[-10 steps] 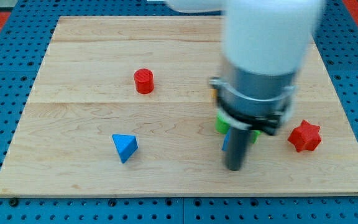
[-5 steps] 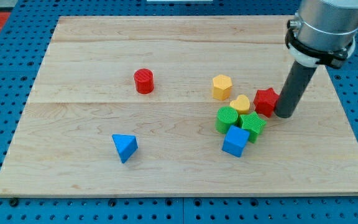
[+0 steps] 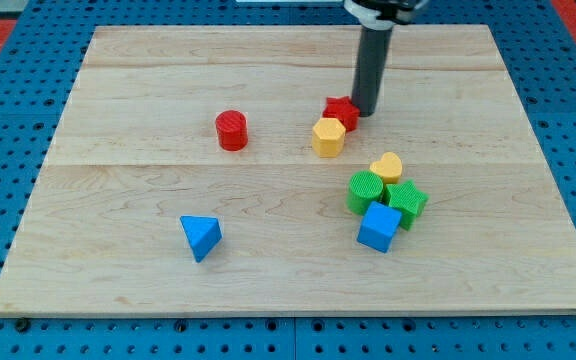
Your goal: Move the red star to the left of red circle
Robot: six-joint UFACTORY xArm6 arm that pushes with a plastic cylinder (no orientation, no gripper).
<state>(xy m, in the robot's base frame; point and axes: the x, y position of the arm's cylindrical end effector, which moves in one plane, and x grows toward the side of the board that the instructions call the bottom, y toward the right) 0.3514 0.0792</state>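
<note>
No fingers here, just my tip (image 3: 366,110) pressed on the red star's (image 3: 340,112) right edge to shove it leftward, star touching the yellow hexagon (image 3: 328,137), well right of the red circle (image 3: 232,130).

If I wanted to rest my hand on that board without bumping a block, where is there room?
The view's left strip, beyond the red circle and blue triangle, is bare, as is the bottom edge. The middle is crowded: my tip touches the red star beside the yellow hexagon, with the yellow heart, two green blocks and a blue cube bunched below.
</note>
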